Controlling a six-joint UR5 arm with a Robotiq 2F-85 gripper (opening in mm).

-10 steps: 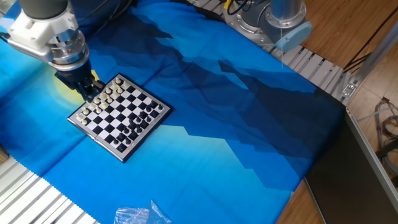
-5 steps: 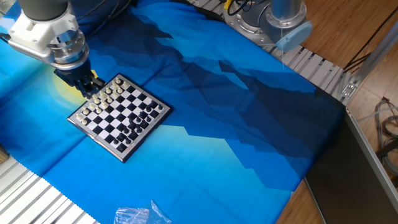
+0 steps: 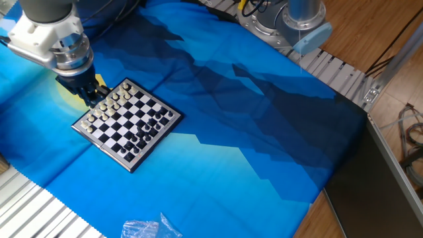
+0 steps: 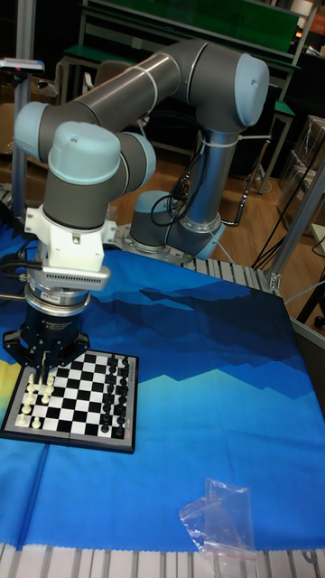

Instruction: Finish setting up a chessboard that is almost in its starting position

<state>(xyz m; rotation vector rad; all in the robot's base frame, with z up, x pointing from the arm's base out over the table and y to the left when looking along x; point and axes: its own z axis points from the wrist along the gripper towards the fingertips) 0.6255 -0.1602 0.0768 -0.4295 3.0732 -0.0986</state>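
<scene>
Currently black two-finger gripper (image 4: 43, 365) sits directly over the small black-and-white chequered chessboard (image 4: 83, 402), cream-piece side. Fingers narrow; can't tell if holding a piece.

UR5 arm (image 4: 181, 81) reaches down over left side of chessboard (image 4: 86, 397); gripper (image 4: 43, 365) fingers pointing down among cream pieces (image 4: 32, 402). Black pieces (image 4: 116, 397) along right side. Board near left edge of blue cloth (image 4: 208, 397). Clear plastic bag (image 4: 219, 519) near front edge.

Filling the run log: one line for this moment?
phase: piece placement | pincer: over cream side of chessboard, state unclear | black pieces: on right side | plastic bag: off board
</scene>
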